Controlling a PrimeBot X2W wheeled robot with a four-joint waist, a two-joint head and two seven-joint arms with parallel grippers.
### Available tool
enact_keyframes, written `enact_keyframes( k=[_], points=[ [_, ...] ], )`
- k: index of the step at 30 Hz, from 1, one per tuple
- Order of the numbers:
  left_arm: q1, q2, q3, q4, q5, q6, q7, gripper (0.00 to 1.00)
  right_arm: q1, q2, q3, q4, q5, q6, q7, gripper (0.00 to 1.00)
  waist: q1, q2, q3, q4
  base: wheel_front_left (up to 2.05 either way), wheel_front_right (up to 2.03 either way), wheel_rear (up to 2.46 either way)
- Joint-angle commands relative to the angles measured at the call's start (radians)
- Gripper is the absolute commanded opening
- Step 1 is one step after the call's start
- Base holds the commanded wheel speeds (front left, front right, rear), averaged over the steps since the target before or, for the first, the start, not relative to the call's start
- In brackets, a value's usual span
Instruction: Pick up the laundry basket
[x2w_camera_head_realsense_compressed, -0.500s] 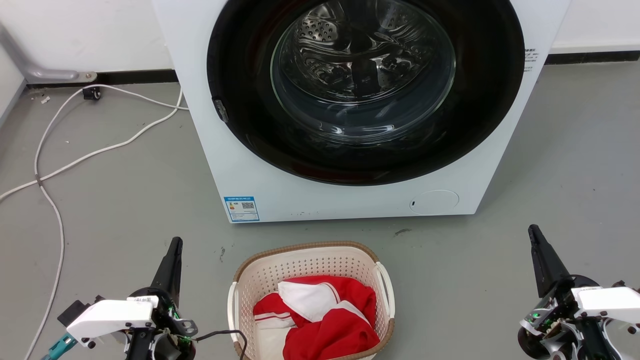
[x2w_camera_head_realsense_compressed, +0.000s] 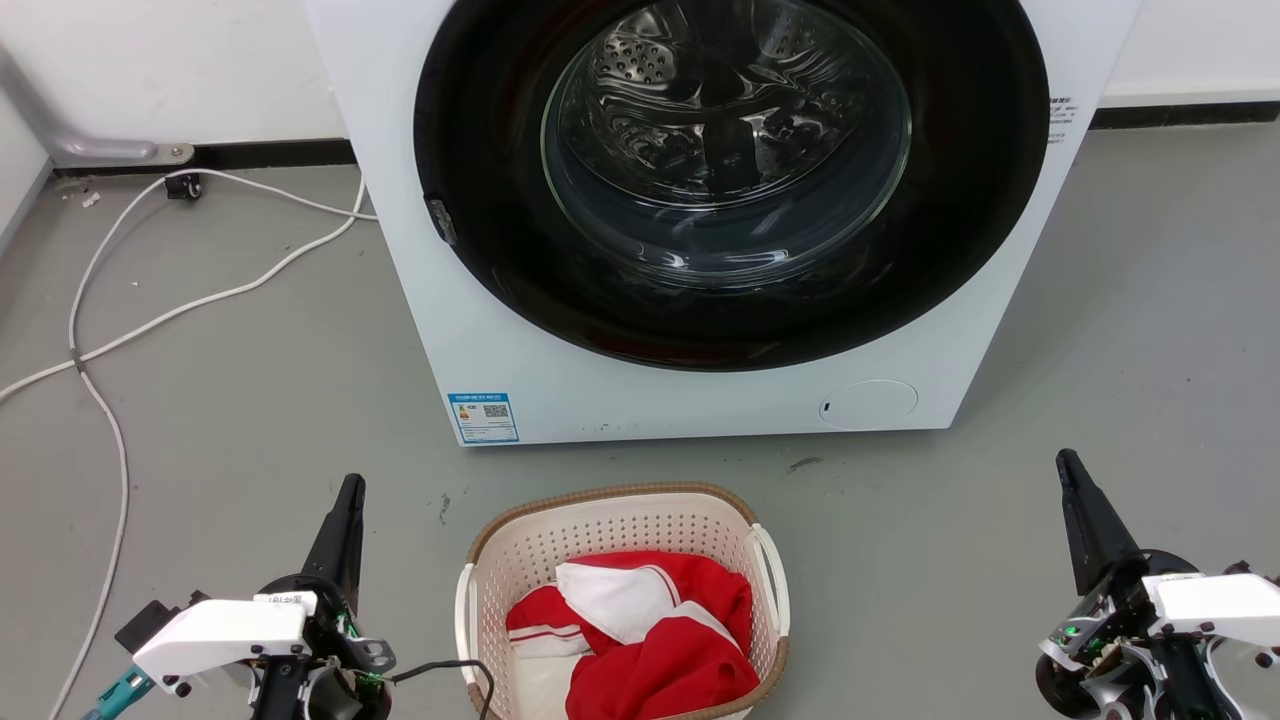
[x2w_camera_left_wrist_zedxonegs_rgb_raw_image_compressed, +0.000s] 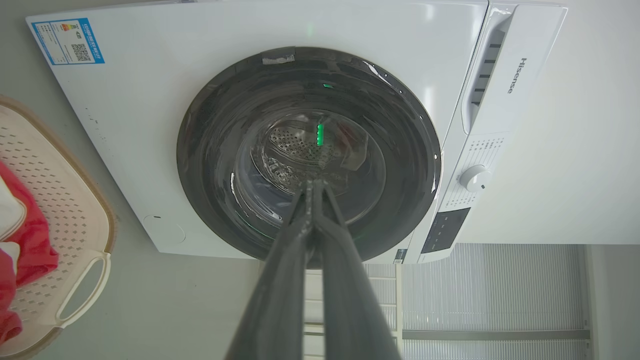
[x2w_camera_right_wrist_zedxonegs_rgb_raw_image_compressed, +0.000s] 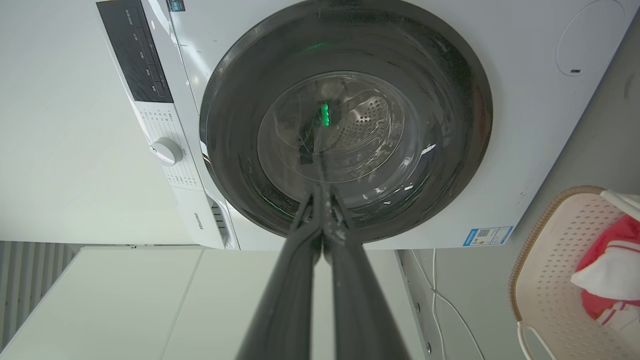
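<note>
Two grippers sit nearest: the left gripper (x2w_camera_head_realsense_compressed: 350, 490) at near left and the right gripper (x2w_camera_head_realsense_compressed: 1067, 465) at near right. Each has its two dark fingers pressed together, holding nothing. Between them, on the grey floor, one laundry basket (x2w_camera_head_realsense_compressed: 612, 528) holds red-and-white clothing (x2w_camera_head_realsense_compressed: 660, 650). Beyond stands one white washer (x2w_camera_head_realsense_compressed: 500, 340), branded "Hisense" (x2w_camera_left_wrist_zedxonegs_rgb_raw_image_compressed: 515, 75), with one blue QR sticker (x2w_camera_head_realsense_compressed: 484, 417).
</note>
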Motion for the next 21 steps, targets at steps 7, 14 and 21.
enact_keyframes(
  k=[7,14,21],
  points=[
    [0.014,-0.002,-0.003,0.017,0.0,0.001,-0.001,1.0,0.014,0.002,0.002,0.018,-0.001,0.0,-0.001,1.0,0.0,0.0,0.0,0.0,0.0,0.0,0.0],
    [0.017,-0.002,-0.009,-0.002,0.035,0.001,-0.031,1.0,0.019,0.002,0.002,0.01,-0.053,0.0,-0.031,1.0,0.0,0.0,0.001,0.0,0.0,0.0,0.0],
    [0.014,-0.002,-0.001,-0.035,0.173,0.006,-0.065,1.0,0.024,0.002,0.002,-0.031,-0.208,0.0,-0.065,1.0,0.0,0.0,0.003,0.0,0.0,0.0,0.0]
  ],
)
